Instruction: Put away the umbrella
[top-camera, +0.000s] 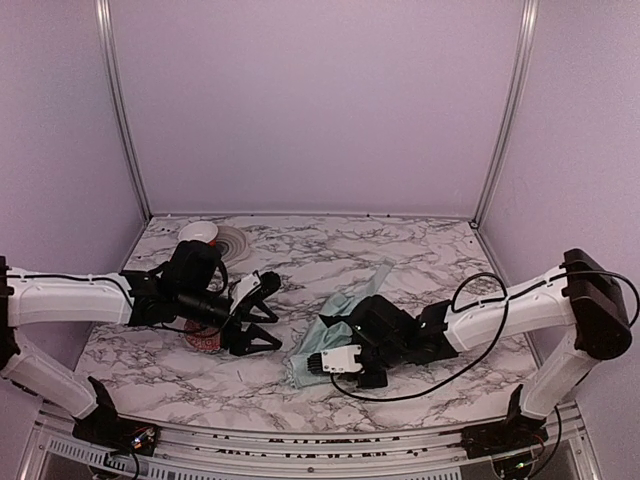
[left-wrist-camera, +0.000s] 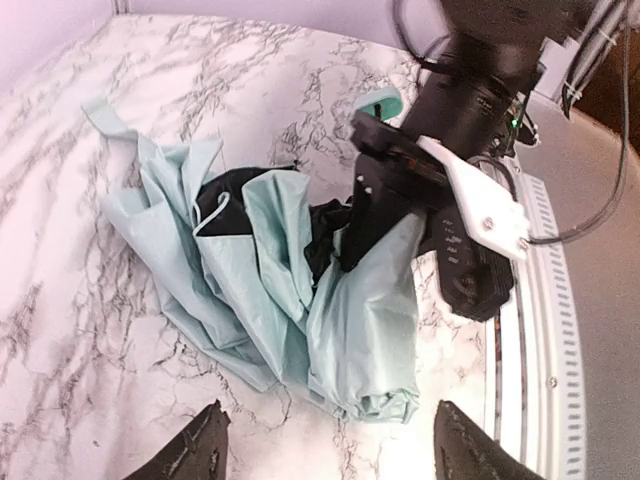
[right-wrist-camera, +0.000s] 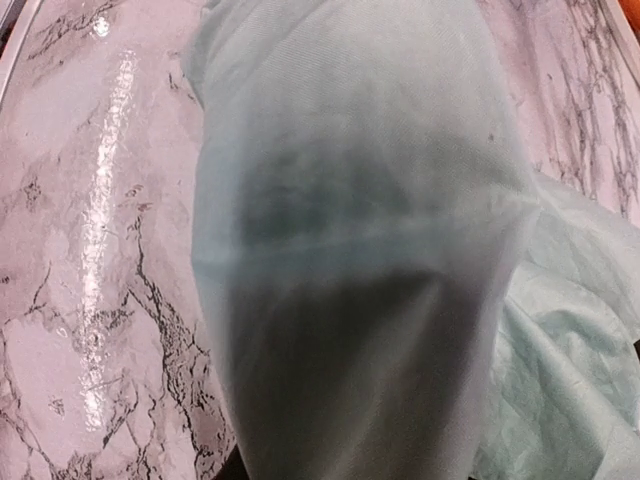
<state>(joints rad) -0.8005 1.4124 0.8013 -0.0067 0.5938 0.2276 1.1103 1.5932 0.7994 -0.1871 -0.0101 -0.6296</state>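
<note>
The umbrella (top-camera: 335, 318) lies folded and crumpled on the marble table (top-camera: 420, 250), mint-green fabric outside with black lining (left-wrist-camera: 235, 195) showing in its folds. My right gripper (top-camera: 322, 352) sits on its near end; in the left wrist view its black fingers (left-wrist-camera: 362, 215) are pinched into the fabric (left-wrist-camera: 370, 300). In the right wrist view the fabric (right-wrist-camera: 350, 200) drapes over the jaws and hides them. My left gripper (top-camera: 258, 315) is open just left of the umbrella, its fingertips (left-wrist-camera: 200, 445) wide apart with nothing between them. The bunched end of the umbrella (left-wrist-camera: 385, 400) lies just ahead of them.
A white bowl (top-camera: 199, 232) and a grey-brown round dish (top-camera: 232, 242) stand at the back left. A red object (top-camera: 203, 341) lies under the left arm. The table's near edge with a metal rail (left-wrist-camera: 545, 330) runs on the near side of the right gripper.
</note>
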